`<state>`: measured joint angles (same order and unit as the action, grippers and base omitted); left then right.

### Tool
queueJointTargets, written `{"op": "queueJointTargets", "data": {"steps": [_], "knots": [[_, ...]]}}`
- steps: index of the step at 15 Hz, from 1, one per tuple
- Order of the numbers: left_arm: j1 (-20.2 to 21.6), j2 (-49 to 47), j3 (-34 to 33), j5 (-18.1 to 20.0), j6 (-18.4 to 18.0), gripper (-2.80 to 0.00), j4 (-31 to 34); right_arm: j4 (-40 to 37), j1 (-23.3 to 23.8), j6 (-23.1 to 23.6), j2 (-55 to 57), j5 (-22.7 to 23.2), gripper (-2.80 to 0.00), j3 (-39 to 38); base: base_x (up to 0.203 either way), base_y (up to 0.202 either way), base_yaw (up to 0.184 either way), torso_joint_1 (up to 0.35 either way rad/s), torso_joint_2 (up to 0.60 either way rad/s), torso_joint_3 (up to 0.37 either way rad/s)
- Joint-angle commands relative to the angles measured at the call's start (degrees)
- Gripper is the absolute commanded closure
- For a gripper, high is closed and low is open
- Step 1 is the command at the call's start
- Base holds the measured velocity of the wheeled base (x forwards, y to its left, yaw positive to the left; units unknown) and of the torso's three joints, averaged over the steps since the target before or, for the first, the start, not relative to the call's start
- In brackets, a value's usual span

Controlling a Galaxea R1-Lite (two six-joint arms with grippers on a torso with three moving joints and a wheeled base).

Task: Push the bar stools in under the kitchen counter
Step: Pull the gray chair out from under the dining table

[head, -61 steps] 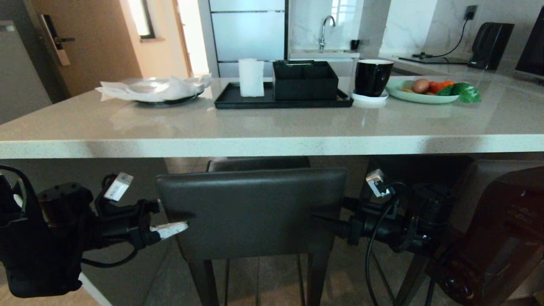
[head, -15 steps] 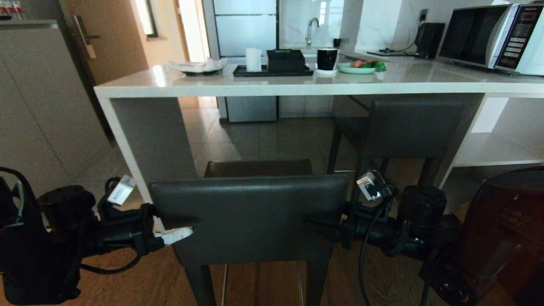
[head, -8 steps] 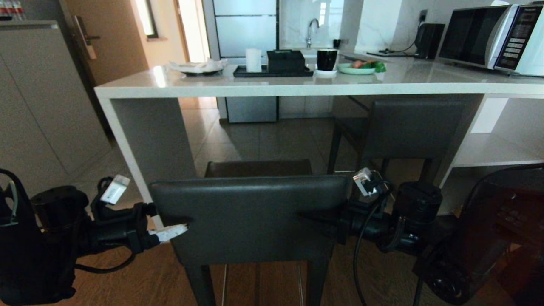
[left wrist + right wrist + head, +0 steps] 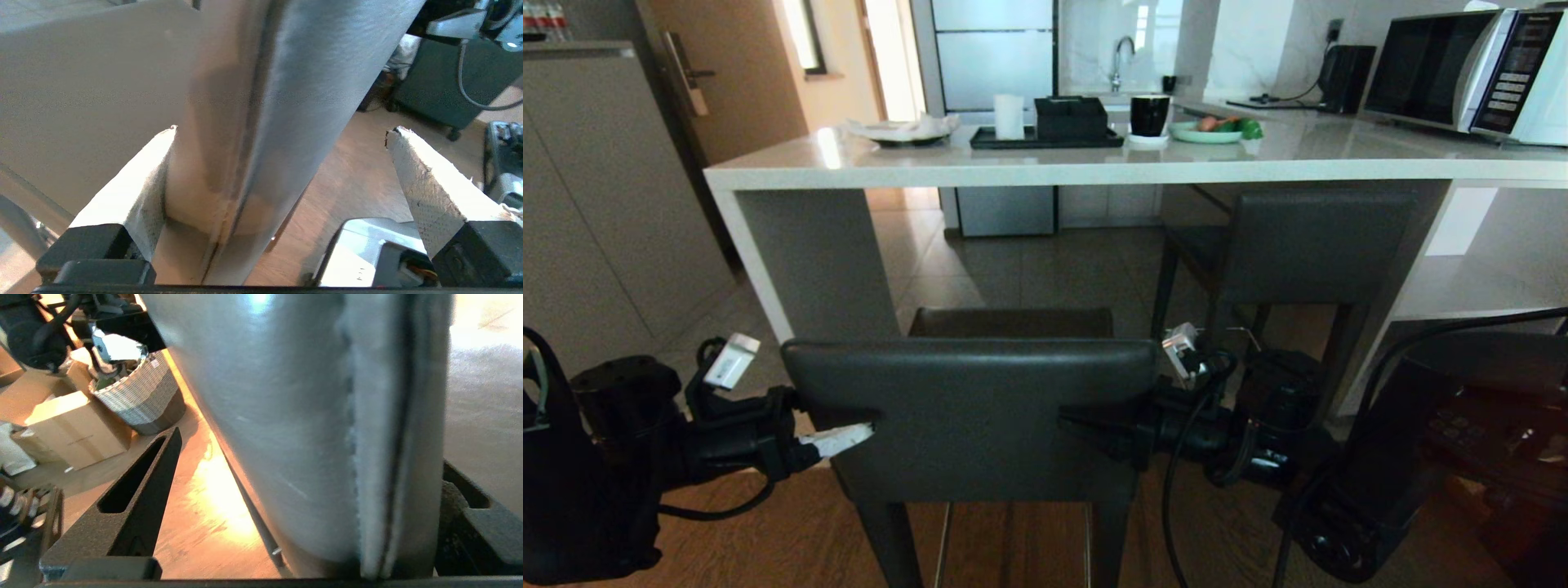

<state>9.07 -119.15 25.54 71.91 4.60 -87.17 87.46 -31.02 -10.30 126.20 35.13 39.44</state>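
Straddling the near dark grey leather-backed bar stool (image 4: 968, 416) from either side, the left gripper (image 4: 837, 439) and right gripper (image 4: 1086, 426) reach level, fingers wide around its backrest edges, before the pale stone surface (image 4: 1094, 167); the second stool (image 4: 1311, 245) sits underneath.

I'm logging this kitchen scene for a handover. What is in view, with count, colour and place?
bar stools: two, dark grey; near one between the grippers, out from the counter; far one under the counter, right.
kitchen counter: one, pale grey-white, across the back.
tray: one, black, on the counter, bearing a black box and a white cup.
mug: one, black, right of the tray.
plate of produce: one, pale green, beside the mug.
microwave: one, white with a dark door, counter's right end.
left gripper: open, straddling the near stool's backrest edge.
right gripper: open, straddling the opposite edge.
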Motion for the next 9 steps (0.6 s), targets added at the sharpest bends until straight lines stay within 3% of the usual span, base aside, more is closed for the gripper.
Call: {"op": "queueJointTargets", "data": {"steps": [1,7,9], "knots": [[-0.57,0.06,0.04,0.57,0.06,-2.80,-0.49,0.21,-0.60,-0.09,2.25,0.07,-2.80,1.78,0.000,0.000,0.000,0.000,0.00,0.000],[-4.97,2.61,-1.68,0.86,0.06,-2.80,-0.49,-0.88,-2.06,0.10,5.46,-6.92,-2.80,6.07,0.000,0.000,0.000,0.000,0.00,0.000],[-6.04,2.57,-2.05,0.53,0.06,-2.80,-0.49,-0.88,-2.98,0.11,5.01,-7.05,-2.80,6.02,0.000,0.000,0.000,0.000,0.00,0.000]]}}
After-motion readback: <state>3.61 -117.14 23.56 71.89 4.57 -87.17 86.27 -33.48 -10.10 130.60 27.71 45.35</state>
